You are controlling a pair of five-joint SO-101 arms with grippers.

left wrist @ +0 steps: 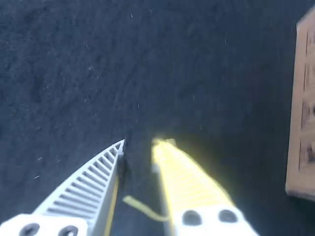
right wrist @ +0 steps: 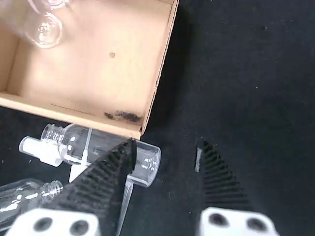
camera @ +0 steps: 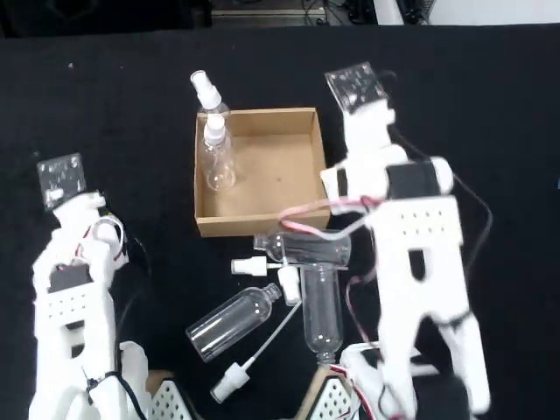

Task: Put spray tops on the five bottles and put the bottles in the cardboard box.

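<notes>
Beside the cardboard box (right wrist: 74, 109), uncapped bottle (right wrist: 98, 142) lying just beside right gripper (right wrist: 166, 144) (spread apart).

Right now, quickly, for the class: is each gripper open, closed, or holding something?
Left gripper: open by a narrow gap, holding nothing.
Right gripper: partly open, holding nothing.

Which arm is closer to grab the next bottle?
Right. The right gripper hangs open beside a topless bottle lying by the cardboard box; the left gripper is over bare table.
</notes>
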